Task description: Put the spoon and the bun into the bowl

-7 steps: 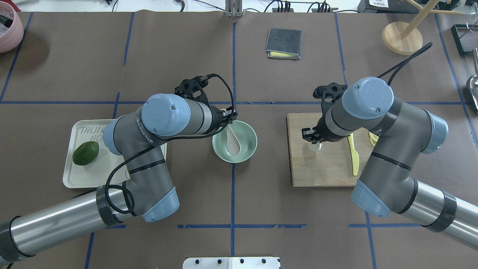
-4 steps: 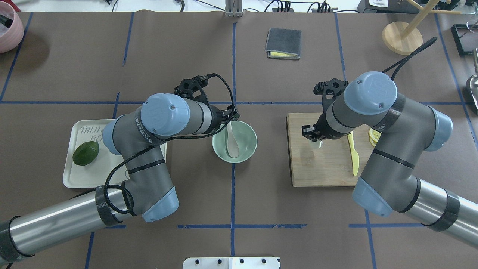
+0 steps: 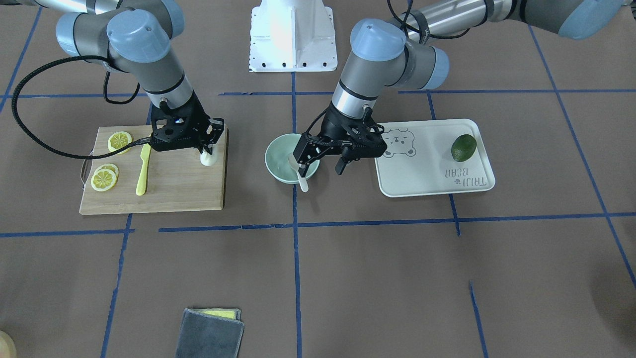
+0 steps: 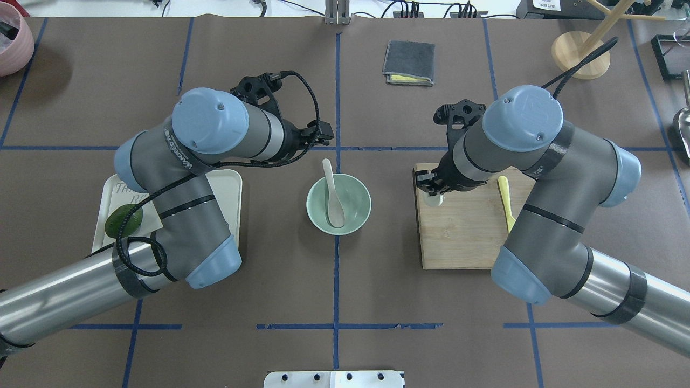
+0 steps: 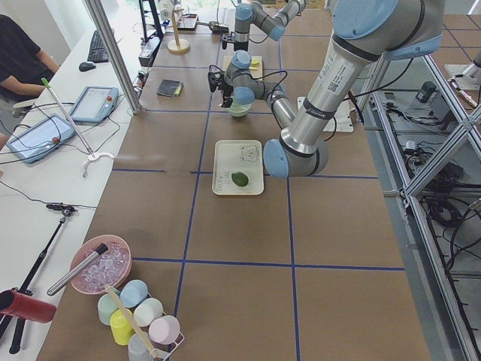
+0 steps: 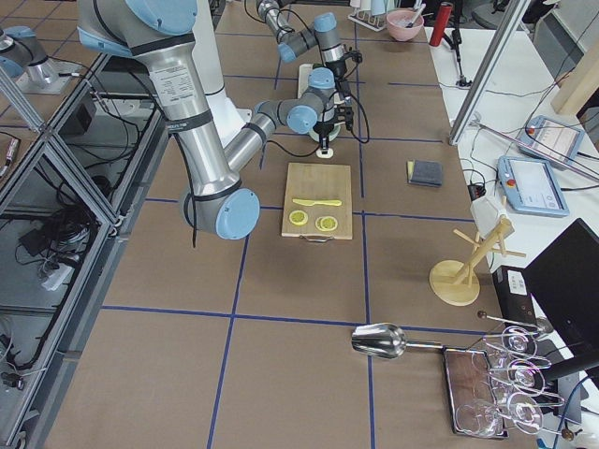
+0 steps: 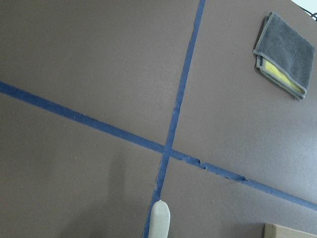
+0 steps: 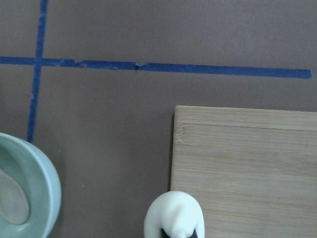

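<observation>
The off-white spoon (image 4: 332, 199) lies in the mint-green bowl (image 4: 357, 189), scoop inside and handle sticking out over the far rim. It also shows in the front view (image 3: 298, 173). My left gripper (image 3: 322, 161) is open and empty, raised beside the bowl (image 3: 276, 154) on the tray's side. My right gripper (image 3: 207, 150) is shut on the cream-white bun (image 3: 207, 159) at the board's edge nearest the bowl. The right wrist view shows the bun (image 8: 174, 214) at the bottom and the bowl (image 8: 47, 191) to the left.
A wooden cutting board (image 4: 463, 237) holds a yellow knife (image 4: 505, 196) and lemon slices (image 3: 104, 179). A white tray (image 3: 427, 169) with an avocado (image 3: 463, 147) lies on the bowl's other side. A folded grey cloth (image 4: 409, 62) lies at the far side.
My left gripper has let go of the spoon and drawn up and away from the bowl; the spoon stays in it. My right gripper has lifted the bun a little and moved it slightly leftward.
</observation>
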Robot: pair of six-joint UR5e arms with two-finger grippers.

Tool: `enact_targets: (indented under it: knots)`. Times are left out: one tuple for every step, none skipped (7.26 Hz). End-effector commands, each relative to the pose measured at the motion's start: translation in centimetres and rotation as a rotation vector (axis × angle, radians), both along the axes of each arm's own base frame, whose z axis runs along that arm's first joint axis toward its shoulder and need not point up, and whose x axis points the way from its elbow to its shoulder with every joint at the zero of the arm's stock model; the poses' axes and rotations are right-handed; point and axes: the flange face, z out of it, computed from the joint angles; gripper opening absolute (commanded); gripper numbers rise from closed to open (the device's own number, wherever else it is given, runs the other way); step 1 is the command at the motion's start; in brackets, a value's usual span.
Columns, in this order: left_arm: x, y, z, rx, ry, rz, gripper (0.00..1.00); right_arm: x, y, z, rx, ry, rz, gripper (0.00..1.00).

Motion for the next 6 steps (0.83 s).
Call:
enact_targets:
  knots:
    - [-5.6,-0.7,2.3,0.102,-0.215,0.089,1.0,-2.9,1.4,-4.9,-0.009,-0.068,0.007,0.0]
    - [-8.4,-1.5,3.7,0.176,-0.311,0.139,1.0,-4.6,1.9,-7.4,0.016,-0.087,0.015,0.0]
    - [-12.1,-3.1,4.7,0.22,-0.376,0.145,1.0,-7.3,2.3,-9.6,0.005,-0.098,0.034,0.0]
    - [-14.8,-3.9,5.5,0.263,-0.43,0.166,1.0,-10.4,2.4,-10.9,0.007,-0.083,0.057,0.0]
    - [-17.6,-5.6,6.1,0.291,-0.481,0.171,1.0,-12.4,2.6,-11.1,0.02,-0.064,0.063,0.0]
    - [-20.4,-6.9,7.2,0.308,-0.532,0.179,1.0,-13.0,2.6,-10.9,0.016,-0.056,0.06,0.0]
